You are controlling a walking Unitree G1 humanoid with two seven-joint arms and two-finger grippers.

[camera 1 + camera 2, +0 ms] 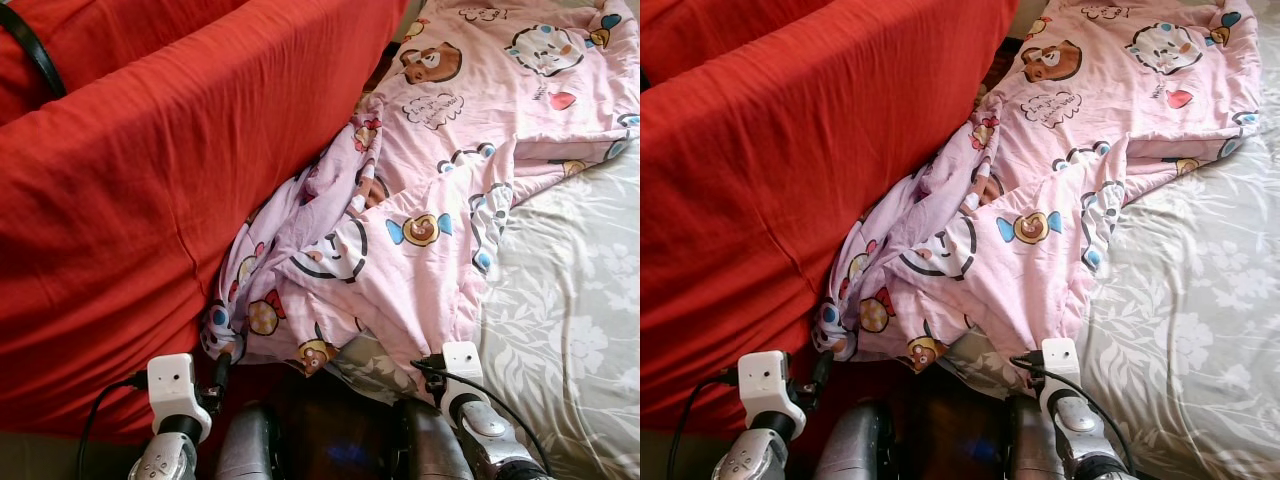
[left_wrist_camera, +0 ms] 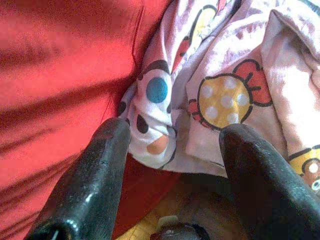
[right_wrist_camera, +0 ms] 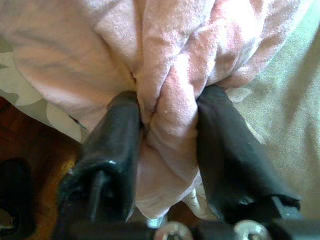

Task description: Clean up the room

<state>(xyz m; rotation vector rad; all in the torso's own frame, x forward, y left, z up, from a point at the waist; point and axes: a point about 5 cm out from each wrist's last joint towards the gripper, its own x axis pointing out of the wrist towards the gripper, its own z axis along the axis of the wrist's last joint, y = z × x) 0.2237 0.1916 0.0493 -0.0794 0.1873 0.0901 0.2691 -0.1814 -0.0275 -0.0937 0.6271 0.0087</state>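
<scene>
1. Left eye view: a pink cartoon blanket (image 1: 430,200) lies bunched on the bed (image 1: 580,330), from the near middle to the far right. Its left edge hangs down by a big red cover (image 1: 130,170). The left pincer (image 1: 222,372) is at the near left, just by the blanket's low corner. The right pincer (image 1: 425,385) is at the near middle w/ its tips under the blanket's near edge.

2. Right eye view: same scene. The grey flower sheet (image 1: 1200,330) shows on the right, bare of blanket.

3. Left wrist view: the left pincer (image 2: 172,150) has its fingers apart. A blanket corner w/ a blue dot sits between them but is not held yet.

4. Right wrist view: the right pincer (image 3: 167,145) is clamped on a thick fold of the blanket.

5. How to do it well, I think: push the left pincer a bit more onto the corner, close it tight, then lift w/ both arms evenly so the blanket spreads flat and does not slip.

6. Hard to see: the floor betw. the arms is dark. The blanket's far end is cut off. I can't tell what is under the red cover.
</scene>
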